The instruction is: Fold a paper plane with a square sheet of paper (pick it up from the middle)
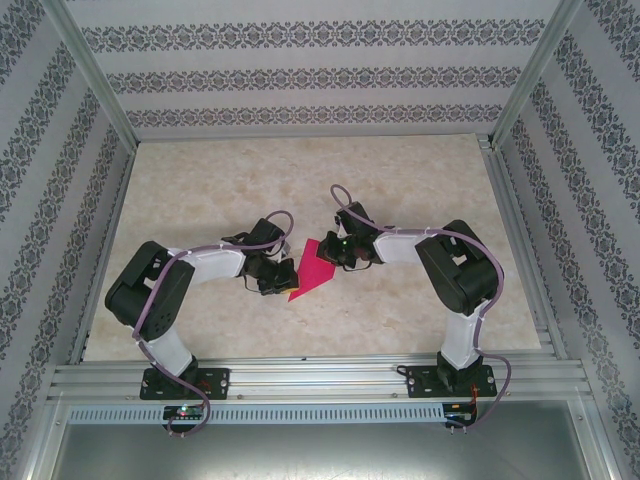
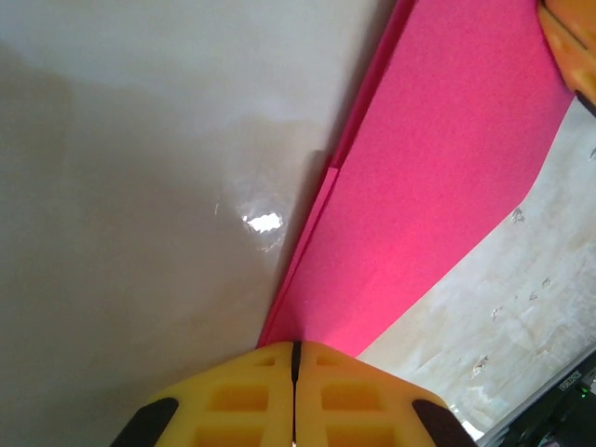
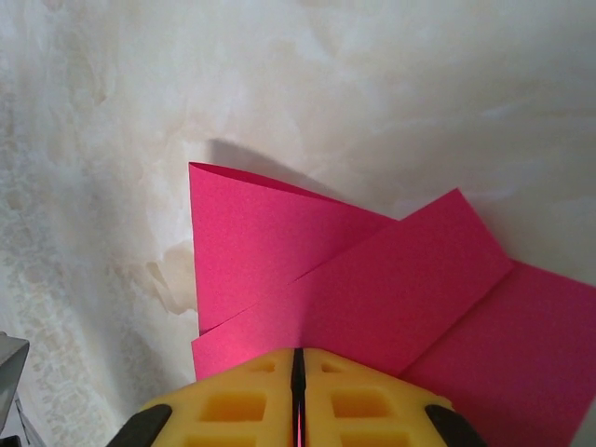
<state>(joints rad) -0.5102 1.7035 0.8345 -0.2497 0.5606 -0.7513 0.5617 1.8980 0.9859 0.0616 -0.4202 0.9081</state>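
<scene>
My left gripper (image 2: 295, 352) is clamped on the narrow end of the magenta paper sheet (image 1: 312, 268), and my right gripper (image 3: 298, 356) pinches its opposite edge, fingers nearly together. The sheet, partly folded with overlapping flaps, is held between them around the middle of the marbled desk (image 1: 420, 180).

The table (image 1: 400, 190) has a flat, pale beige marbled top that is glossy enough to reflect light. Aluminium rails (image 1: 320, 378) border its near edge. The square sheet of paper (image 1: 313, 268), magenta and folded into overlapping flaps, sits near the table's centre. One flap corner stands off the surface and casts a shadow.
</scene>
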